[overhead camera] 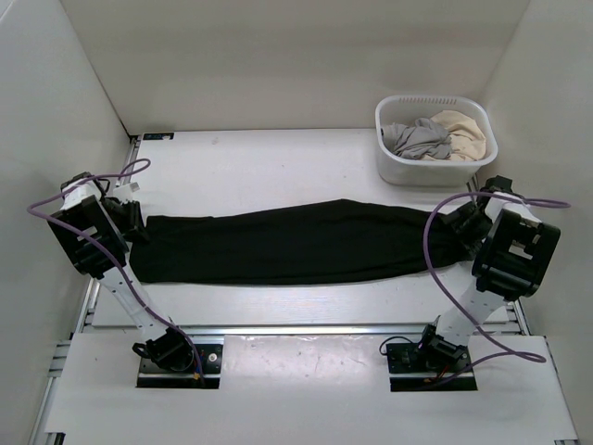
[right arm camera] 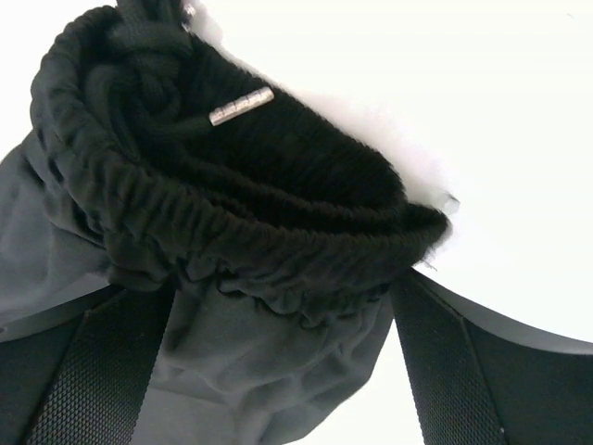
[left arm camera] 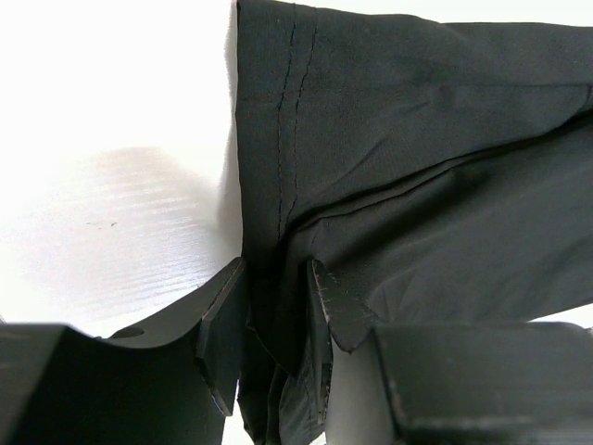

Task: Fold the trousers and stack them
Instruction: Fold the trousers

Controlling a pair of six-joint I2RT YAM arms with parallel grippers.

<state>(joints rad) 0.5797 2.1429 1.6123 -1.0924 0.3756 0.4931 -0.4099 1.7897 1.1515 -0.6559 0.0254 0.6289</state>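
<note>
The black trousers (overhead camera: 278, 243) lie stretched out flat across the table, hem end at the left and waistband at the right. My left gripper (overhead camera: 137, 227) is at the hem end. In the left wrist view it (left arm camera: 273, 343) is shut on a fold of the stitched trouser hem (left arm camera: 278, 139). My right gripper (overhead camera: 460, 232) is at the waist end. In the right wrist view its (right arm camera: 278, 371) fingers (right arm camera: 445, 371) stand wide apart around the bunched elastic waistband (right arm camera: 232, 213), not pinching it. A metal drawstring tip (right arm camera: 241, 105) lies on the waistband.
A white laundry basket (overhead camera: 389, 162) stands at the back right, holding a grey garment (overhead camera: 417, 139) and a beige garment (overhead camera: 466, 130). White walls close in the table at left, right and back. The arm bases sit at the near edge.
</note>
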